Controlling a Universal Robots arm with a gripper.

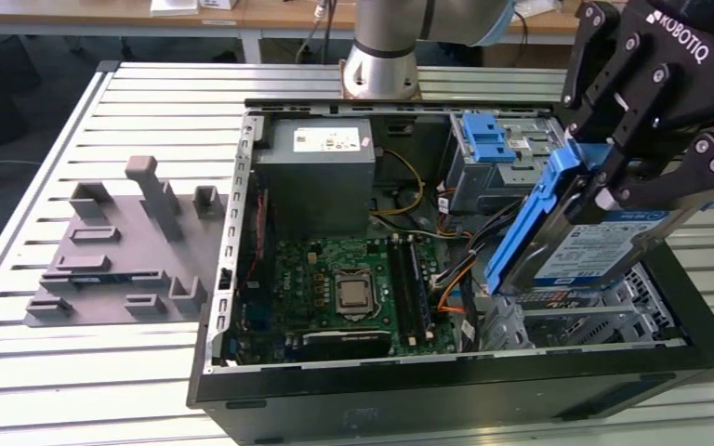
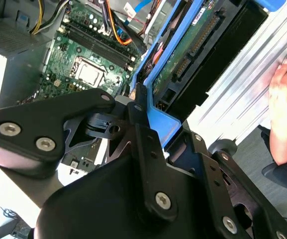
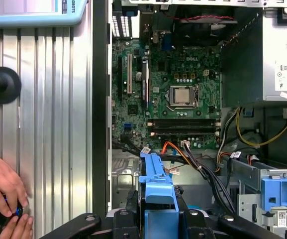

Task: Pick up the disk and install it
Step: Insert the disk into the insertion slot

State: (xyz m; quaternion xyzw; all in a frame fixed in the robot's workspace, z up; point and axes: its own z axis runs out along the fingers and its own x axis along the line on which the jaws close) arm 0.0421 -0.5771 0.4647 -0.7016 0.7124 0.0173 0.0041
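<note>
Blue plastic frames the disk (image 1: pixel 599 251), which we see held on edge in the tool (image 1: pixel 654 186), whose fingers are closed narrowly on the disk's bracketed sides. The disk hangs tilted above the open computer case (image 1: pixel 456 390), over the corner of the case that holds the metal drive cage (image 1: pixel 580 321). We cannot tell whether its lower edge touches that cage.

Inside the case, the motherboard (image 1: pixel 345 288) lies flat on the case floor. The grey power supply (image 1: pixel 320 172) sits against the case's far wall, and a second blue bracket (image 1: pixel 487 139) stands in the bay beside it.

Outside the case, we find a grey fixture plate (image 1: pixel 122 251) lying on the slatted worktop (image 1: pixel 34 372). In the first wrist view, a person's hand (image 3: pixel 1 186) rests on the worktop near the case wall.
</note>
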